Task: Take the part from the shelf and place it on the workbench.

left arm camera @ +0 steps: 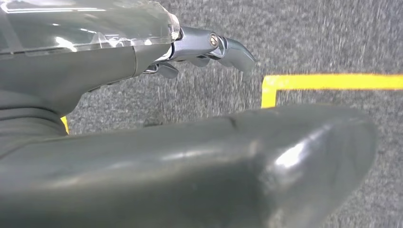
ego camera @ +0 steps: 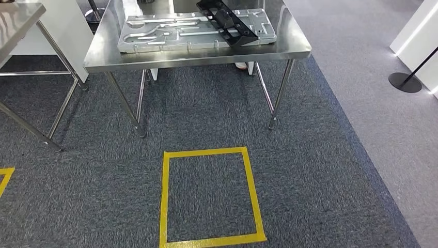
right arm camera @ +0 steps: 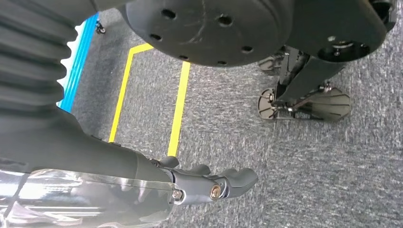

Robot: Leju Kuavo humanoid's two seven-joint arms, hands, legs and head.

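Observation:
A black ribbed part point(ego camera: 227, 20) lies tilted on a flat grey metal plate point(ego camera: 170, 33) on the steel workbench point(ego camera: 196, 56) ahead of me, near the plate's right end. Both arms hang down over the grey carpet. My left hand point(left arm camera: 95, 66) holds nothing; its dark fingers point(left arm camera: 209, 47) reach out straight and its thick thumb point(left arm camera: 214, 161) lies apart from them. My right hand point(right arm camera: 190, 183) is empty too, its fingers point(right arm camera: 233, 178) stretched out above the carpet. Neither hand is near the workbench.
A yellow tape square point(ego camera: 209, 196) marks the carpet in front of the workbench. A second steel table point(ego camera: 20, 20) stands at the left. A black stanchion base point(ego camera: 405, 82) sits at the right. A shoe point(ego camera: 241, 65) shows behind the workbench legs.

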